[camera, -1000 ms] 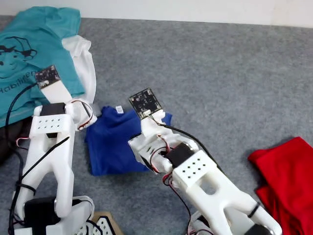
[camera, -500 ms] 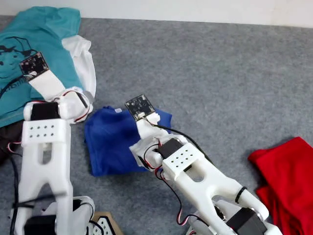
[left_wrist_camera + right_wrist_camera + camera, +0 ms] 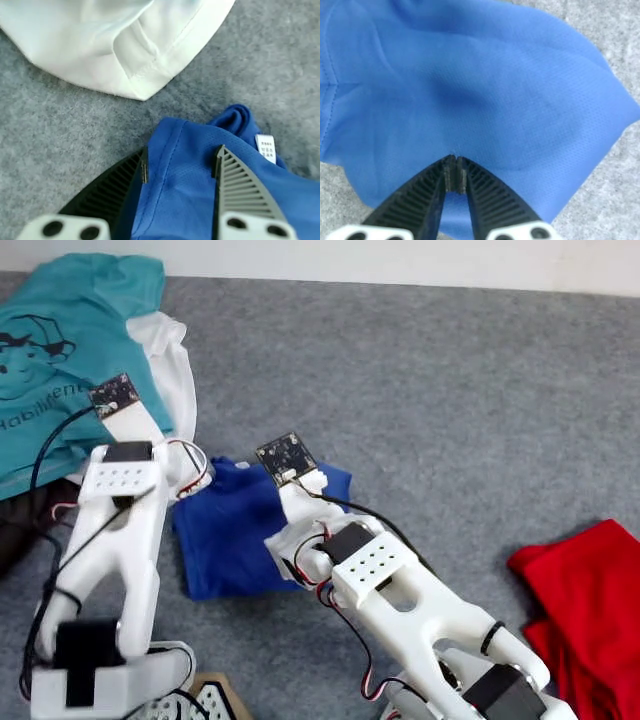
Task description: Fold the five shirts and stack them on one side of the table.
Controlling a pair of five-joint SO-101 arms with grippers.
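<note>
A crumpled blue shirt (image 3: 225, 540) lies on the grey carpet between the two arms. My left gripper (image 3: 181, 162) is open at the shirt's far left corner, beside the neck label (image 3: 265, 148), with the hem of the blue shirt (image 3: 175, 200) lying between its fingers. My right gripper (image 3: 455, 172) is shut, its tips pinched together on the blue shirt (image 3: 470, 90) near the shirt's right side. A white shirt (image 3: 175, 370) lies just beyond the left gripper, and its hem (image 3: 100, 45) shows close ahead.
A teal printed shirt (image 3: 60, 340) is spread at the far left corner, partly over the white one. A red shirt (image 3: 590, 600) is bunched at the right edge. A dark garment (image 3: 20, 525) shows at the left edge. Bare grey carpet (image 3: 450, 390) covers the middle and far right.
The left arm shifted a little left, then came back to the blue shirt's far left corner. The right arm shifted a little left, then held still.
</note>
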